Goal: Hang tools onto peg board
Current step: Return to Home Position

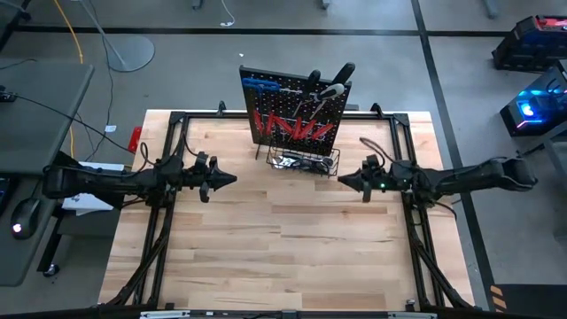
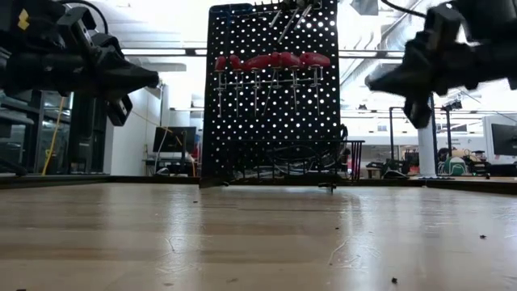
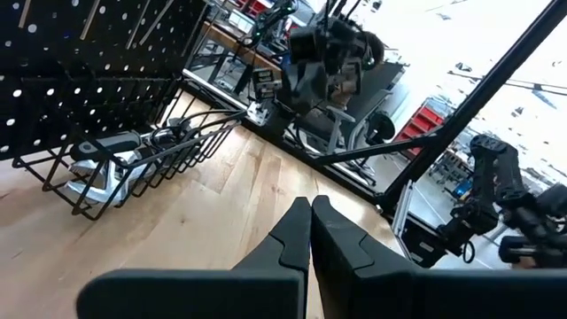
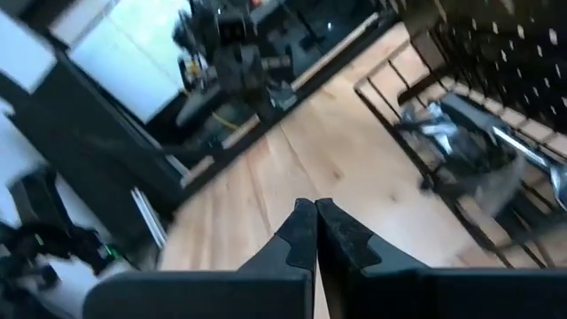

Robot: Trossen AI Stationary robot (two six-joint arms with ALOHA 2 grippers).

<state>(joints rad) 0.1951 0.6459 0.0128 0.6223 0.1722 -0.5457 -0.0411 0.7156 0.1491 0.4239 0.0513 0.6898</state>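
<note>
Basket point(image 3: 151, 165) interior hard to make out.

In the low view the peg board point(image 2: 271, 97) runs off the upper edge at top centre, cutting the topmost tools point(image 2: 295, 12) short. The wire basket point(image 2: 307, 166) at its foot is too dark to show what it holds. In the high view, upper centre, the red-handled screwdrivers point(image 1: 292, 127) are too small to count. In the right wrist view the basket's contents point(image 4: 465, 128) are blurred and cut by the frame's edge.

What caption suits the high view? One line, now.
Tools hang on the peg board, left end effector and right end effector shut above the table.
</note>
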